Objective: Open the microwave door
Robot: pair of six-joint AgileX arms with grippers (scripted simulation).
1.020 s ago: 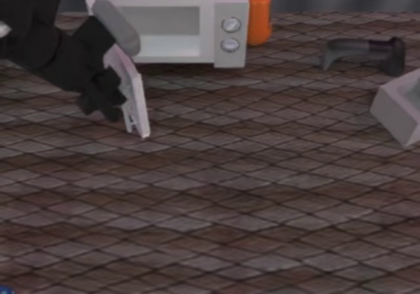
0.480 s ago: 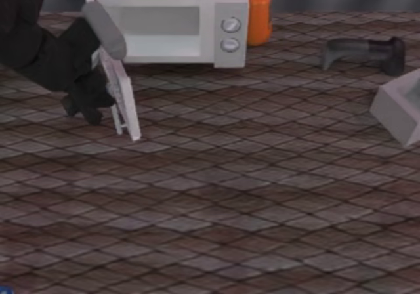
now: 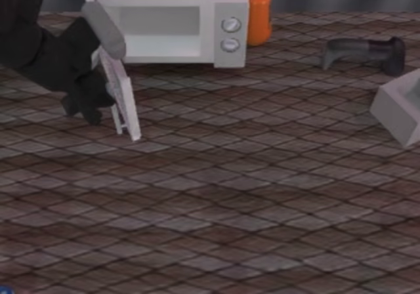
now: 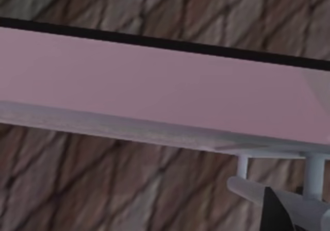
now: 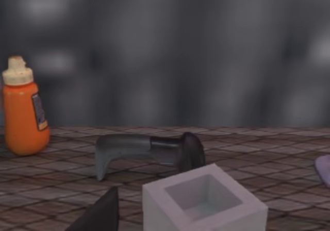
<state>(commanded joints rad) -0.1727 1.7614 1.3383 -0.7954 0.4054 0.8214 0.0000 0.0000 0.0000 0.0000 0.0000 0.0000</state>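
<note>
Microwave door (image 3: 126,100): swung well out from the microwave (image 3: 170,18), hinged at the top view's left edge of the oven, free edge pointing toward the camera. Cavity fully exposed, so the task reads as essentially done; judgement only.

Door handle (image 4: 289,197): thin bar on two short posts at the door's free end. In the left wrist view a dark fingertip (image 4: 276,213) sits against the bar, which is why the door stands at this angle: the arm is holding it out by the handle.

Left gripper (image 3: 92,100): at the outer face of the door, near the handle, top-left of the table. Fingers appear clamped on the door handle; grip narrow.

Microwave position: back of the table, left of centre, control panel w/ knobs (image 3: 230,34) on its right side.

Right gripper (image 5: 98,213): parked off the table's right side; only a dark tip shows in the right wrist view. Finger spacing: cannot tell.

Count:
- microwave, 1; door, 1; knobs, 2.
- orange bottle (image 3: 259,12), 1, just beside the oven's right side.
- dark scanner-shaped tool (image 3: 364,52), 1, lying on its side, right rear.
- grey open box (image 3: 400,107), 1, right edge, near the tool, not touching.

Clutter is well apart from the door's swing path.
</note>
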